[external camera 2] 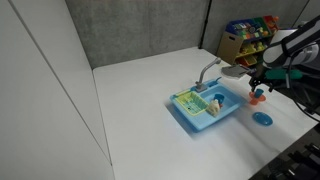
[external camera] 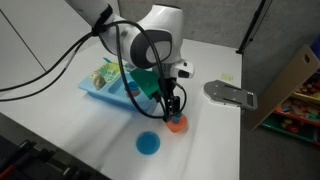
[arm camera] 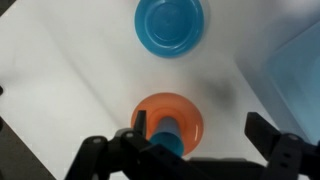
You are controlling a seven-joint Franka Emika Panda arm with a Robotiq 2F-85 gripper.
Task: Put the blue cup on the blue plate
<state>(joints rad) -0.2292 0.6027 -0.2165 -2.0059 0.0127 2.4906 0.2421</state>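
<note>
The blue cup point(arm camera: 168, 136) stands on the orange plate point(arm camera: 170, 112) in the wrist view, close to one finger. My gripper point(arm camera: 201, 130) is open, its fingers above the cup and well above the orange plate. The blue plate point(arm camera: 172, 25) lies flat and bare on the white table beyond it. In both exterior views the gripper point(external camera: 173, 107) point(external camera 2: 258, 86) hangs over the orange plate point(external camera: 179, 126) point(external camera 2: 257, 99), with the blue plate point(external camera: 148, 143) point(external camera 2: 263, 119) close by. The cup shows below the fingers there.
A light-blue toy sink point(external camera: 98, 90) point(external camera 2: 228, 112) holding several toy items stands beside the plates. A flat grey piece point(external camera: 230, 94) lies on the table. A shelf of toys point(external camera 2: 248, 36) stands past the table's edge.
</note>
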